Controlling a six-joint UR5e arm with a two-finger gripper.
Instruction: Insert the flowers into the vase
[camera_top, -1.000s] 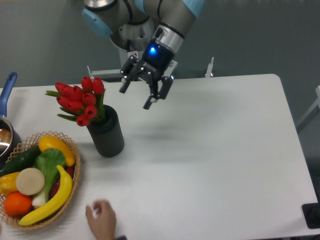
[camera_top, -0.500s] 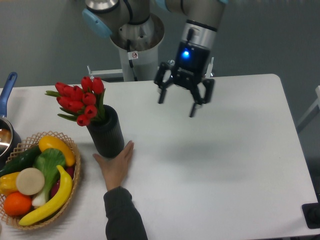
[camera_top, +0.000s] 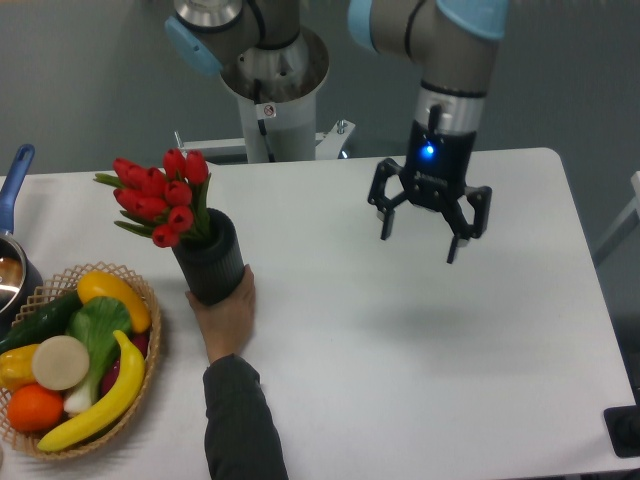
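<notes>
The flowers, a bunch of red tulip buds with green leaves, stand in the mouth of the vase and lean to the left. The vase is a black ribbed cylinder, upright on the white table at the left. My gripper hangs open and empty above the table's middle right, well away from the vase.
A person's hand and dark sleeve reach from the front edge and grasp the vase's base. A wicker basket of fruit and vegetables sits at the front left. A blue-handled metal pot is at the left edge.
My gripper has moved to the right, away from the vase, staying open. The person's hand has come forward and closed around the vase's base.
</notes>
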